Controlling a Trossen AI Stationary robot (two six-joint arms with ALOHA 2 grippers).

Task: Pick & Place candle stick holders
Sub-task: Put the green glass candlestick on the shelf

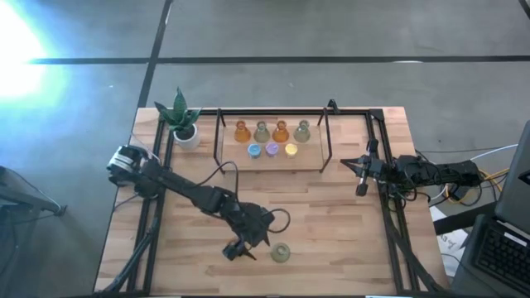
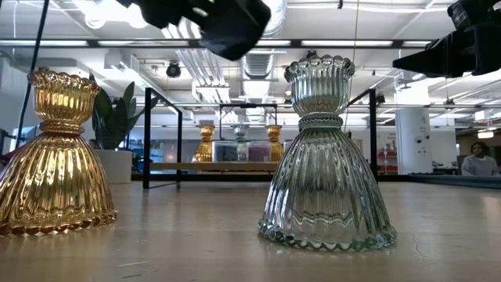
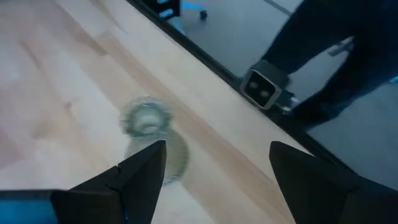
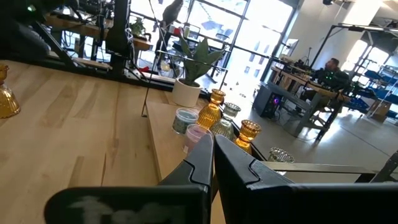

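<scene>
A pale green ribbed candle stick holder (image 1: 281, 252) stands on its wide base near the table's front edge; it also shows in the low view (image 2: 325, 157) and the left wrist view (image 3: 146, 124). An amber holder (image 2: 55, 157) stands on its wide base to its left; it also shows in the right wrist view (image 4: 6, 93). My left gripper (image 1: 238, 248) is open and empty, in the air above and just left of the green holder (image 3: 214, 162). My right gripper (image 1: 362, 180) is shut and empty at the table's right (image 4: 212, 155). Four more holders and three small jars stand on a raised board (image 1: 310, 161).
On the board, amber (image 1: 241, 131) and green (image 1: 262, 131) holders stand in a back row, blue (image 1: 254, 150), purple (image 1: 272, 150) and yellow (image 1: 291, 150) jars in front. A white potted plant (image 1: 184, 124) stands at the far left. A black frame (image 1: 331, 112) rims the table.
</scene>
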